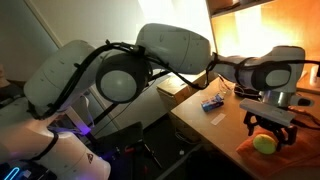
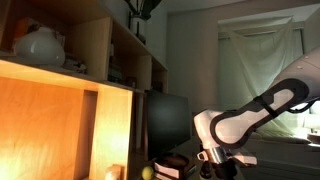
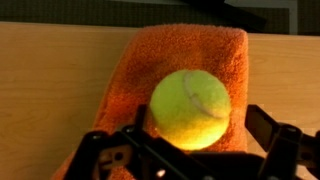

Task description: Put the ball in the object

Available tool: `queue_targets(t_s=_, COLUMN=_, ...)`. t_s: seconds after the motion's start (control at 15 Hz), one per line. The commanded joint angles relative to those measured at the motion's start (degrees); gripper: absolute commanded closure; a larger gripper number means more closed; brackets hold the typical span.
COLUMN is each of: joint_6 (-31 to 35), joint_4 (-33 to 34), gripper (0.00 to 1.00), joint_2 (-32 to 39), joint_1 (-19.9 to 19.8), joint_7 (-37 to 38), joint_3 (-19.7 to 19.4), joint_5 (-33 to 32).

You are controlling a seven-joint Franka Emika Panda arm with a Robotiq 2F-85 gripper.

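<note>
The ball (image 3: pixel 190 108) rests on the orange cloth (image 3: pixel 190 50), our hand (image 3: pixel 200 122) spread apart with fingers (image 3: pixel 266 128) at its 9 and 3 o'clock. We judge it light, fuzzy, springy: grip across its middle.

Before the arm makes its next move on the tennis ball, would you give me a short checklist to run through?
1. Tennis ball in view, resting on the orange towel: ok.
2. Pincer open: ok, spread wide in the wrist view.
3. Ball lies between the fingers: ok.
4. Pincer low enough to close on the ball: cannot tell; the views do not settle its height against the ball.
5. Towel free of the fingers: cannot tell.
6. Receiving object located: cannot tell; none identifiable.
</note>
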Motion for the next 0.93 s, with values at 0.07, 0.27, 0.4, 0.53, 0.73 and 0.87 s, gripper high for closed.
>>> queue_targets(t_s=0.07, joint_6=0.25, joint_4=-0.48, gripper=0.32, joint_2=-0.81, joint_1=-0.20, joint_7=-0.09, joint_3=-0.02, joint_5=-0.01)
queue_targets(t_s=0.27, joint_6=0.20, joint_4=-0.43, gripper=0.48, joint_2=-0.83, joint_1=-0.23, joint_7=-0.20, joint_3=-0.14, joint_5=-0.22)
queue_targets(t_s=0.4, joint_6=0.32, joint_4=-0.51, gripper=0.58, joint_2=-0.92, joint_1=-0.34, joint_7=-0.04, joint_3=-0.12, joint_5=-0.13)
queue_targets(t_s=0.53, joint_6=0.43, joint_4=-0.83, gripper=0.58, joint_2=-1.24, joint_1=-0.59, joint_7=-0.36, joint_3=0.03, joint_5=0.00)
queue_targets(t_s=0.73, joint_6=1.27, joint_4=-2.64, gripper=0.58, joint_2=-2.96, joint_1=-1.17, joint_7=-0.22, joint_3=0.17, joint_5=0.29)
queue_targets(t_s=0.87, joint_6=2.63, joint_4=-4.83, gripper=0.58, joint_2=-5.02, joint_1=-1.94, joint_7=-0.44, joint_3=0.57, joint_5=0.70)
